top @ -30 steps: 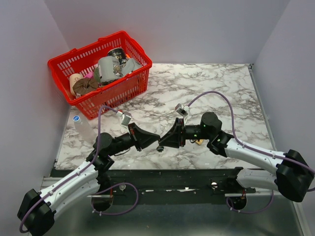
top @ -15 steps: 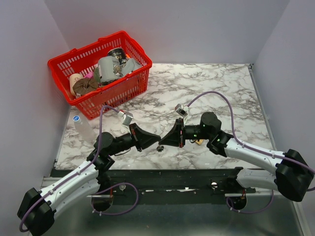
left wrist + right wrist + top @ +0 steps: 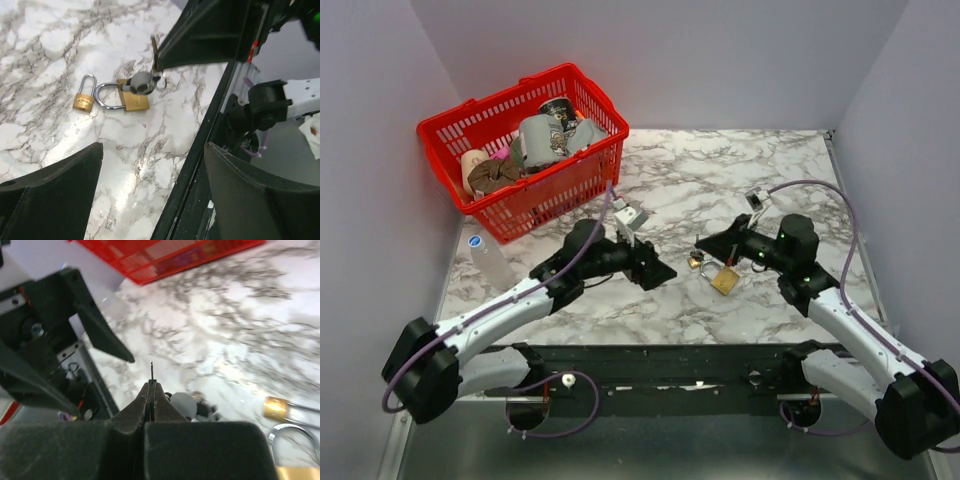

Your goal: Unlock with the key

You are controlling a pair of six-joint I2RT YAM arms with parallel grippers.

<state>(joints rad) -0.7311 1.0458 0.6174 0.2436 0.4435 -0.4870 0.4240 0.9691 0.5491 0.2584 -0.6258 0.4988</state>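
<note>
The key's thin blade (image 3: pixel 151 371) sticks out past the tips of my right gripper (image 3: pixel 151 385), which is shut on it. A grey-and-black piece (image 3: pixel 186 406) dangles just under the fingers. From the left wrist view the blade (image 3: pixel 154 52) points up from the right gripper (image 3: pixel 161 64), which hangs just above the larger brass padlock (image 3: pixel 135 101); a smaller padlock (image 3: pixel 84 100) lies to its left. My left gripper (image 3: pixel 152 150) is open and empty, a short way from the locks. From above, the right gripper (image 3: pixel 703 247) is over both padlocks (image 3: pixel 725 279), and the left gripper (image 3: pixel 655 270) faces it.
A red basket (image 3: pixel 582 172) full of items stands at the back left. A clear bottle with a blue cap (image 3: pixel 480 250) stands by the left wall. The black rail (image 3: pixel 650 355) runs along the table's near edge.
The grippers were touching near the front edge. The left one has opened and let go; the right has shut on the key and carried it back and right, over the padlocks.
</note>
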